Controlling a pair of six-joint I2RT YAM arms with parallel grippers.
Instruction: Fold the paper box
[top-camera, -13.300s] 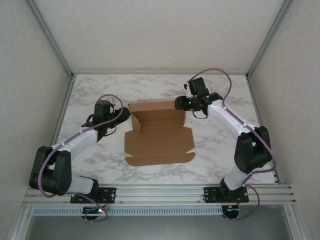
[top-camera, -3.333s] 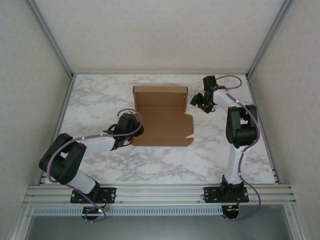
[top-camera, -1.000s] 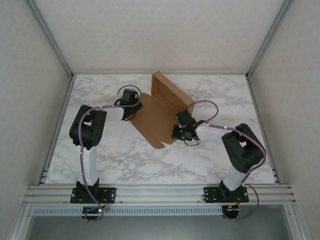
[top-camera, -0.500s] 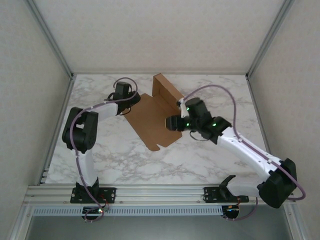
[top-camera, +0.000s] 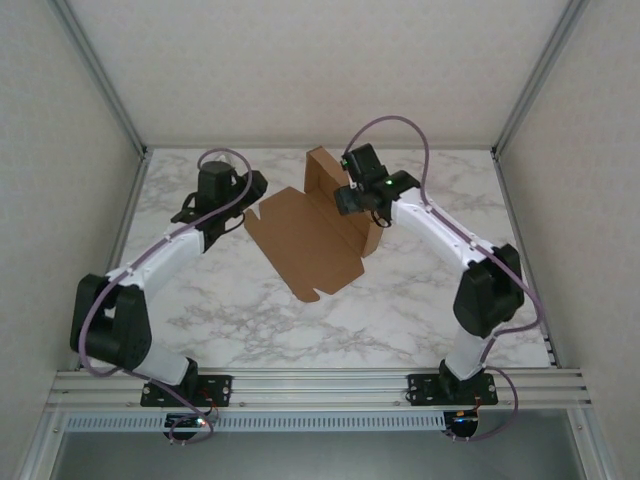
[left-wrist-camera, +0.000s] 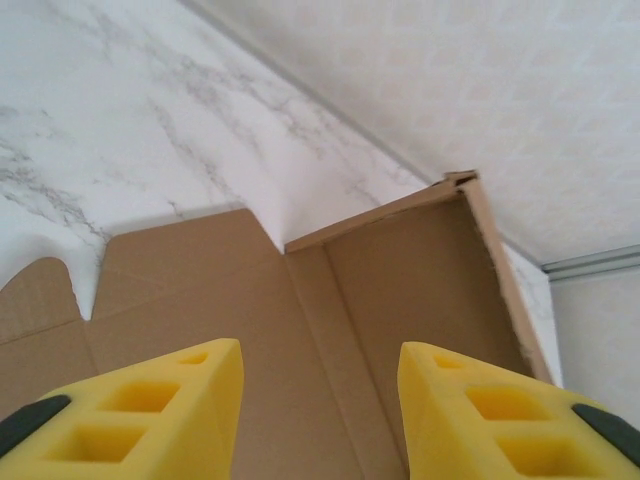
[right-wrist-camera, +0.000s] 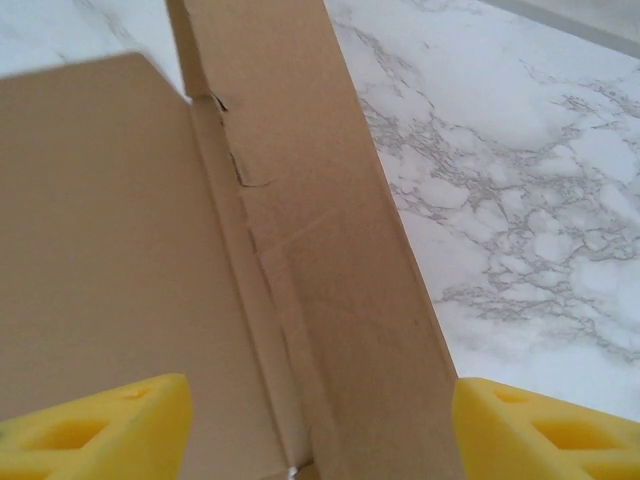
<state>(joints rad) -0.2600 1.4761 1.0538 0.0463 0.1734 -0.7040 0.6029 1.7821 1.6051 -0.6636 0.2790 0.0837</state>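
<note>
Here's the plain brown cardboard box (top-camera: 300, 240), angled on the white marble worktop (top-camera: 420, 300), far wall standing upright; left jaws apart over its flat panel, right jaws spread wide at that wall

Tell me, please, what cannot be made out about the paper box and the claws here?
- Top view: creases on the paper box are too small to read, and the right arm hides part of it.
- Left wrist view: the bottom edge cuts off the box beneath the left claw.
- Right wrist view: whether the right claw touches the box is cut off below.
</note>
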